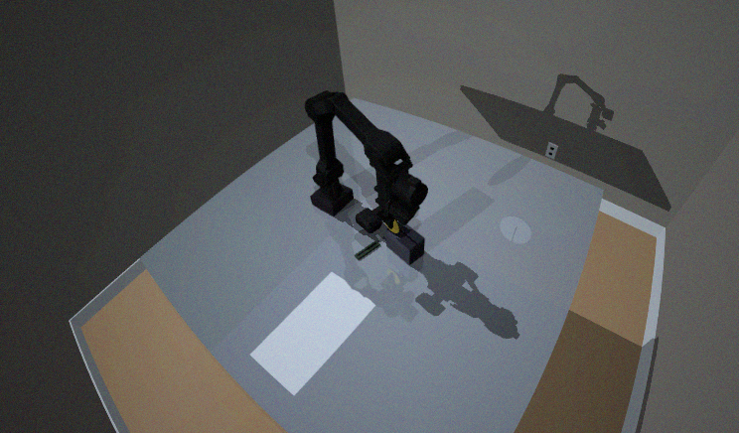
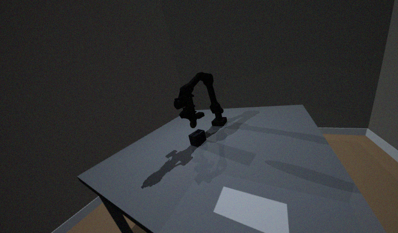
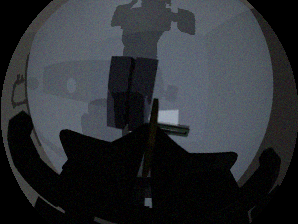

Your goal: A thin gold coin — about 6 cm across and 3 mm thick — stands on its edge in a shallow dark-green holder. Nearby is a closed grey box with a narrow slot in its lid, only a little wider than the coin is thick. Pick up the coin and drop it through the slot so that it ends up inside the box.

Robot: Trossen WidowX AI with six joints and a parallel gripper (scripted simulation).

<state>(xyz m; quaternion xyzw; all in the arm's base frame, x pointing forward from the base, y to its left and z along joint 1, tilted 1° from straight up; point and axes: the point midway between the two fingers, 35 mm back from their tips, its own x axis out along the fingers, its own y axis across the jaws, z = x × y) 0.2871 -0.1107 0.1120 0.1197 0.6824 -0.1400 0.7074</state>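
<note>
Top view, reading left to right. Pale rectangular patch (image 1: 313,332) lies on the grey table (image 1: 211,268) toward 7 o'clock of the arm's base. Dark-green holder (image 1: 368,250) sits flat on the table, nothing standing in it, just beside the grey box (image 1: 405,243) at the box's 9 o'clock; the two look apart, though the gap is small. Arm (image 1: 362,145) arches from its base (image 1: 331,200) over to the box. Gripper (image 1: 389,224) points down and is clamped on the gold coin (image 1: 393,227), which is pinched on edge between the fingers. Coin hangs over the box's near-base end, at the lid's 11 o'clock; contact between coin and lid cannot be judged here. A pale round mark (image 1: 515,229) is on the table well apart, at 3 o'clock of the box.

Exterior view. Gripper (image 2: 192,123) hangs above the box (image 2: 197,137) with a visible gap between the coin's dark lower edge and the lid. Arm's shadow stretches across the table toward 7 o'clock.

Wrist view. Coin (image 3: 150,137) appears edge-on as a thin near-vertical line between the dark fingers. Box (image 3: 133,91) lies beyond at 12 o'clock, its slot (image 3: 131,90) a dark line down the lid, running nearly parallel to the coin but offset to its 11 o'clock. Holder (image 3: 170,127) shows just at the coin's 2 o'clock.
</note>
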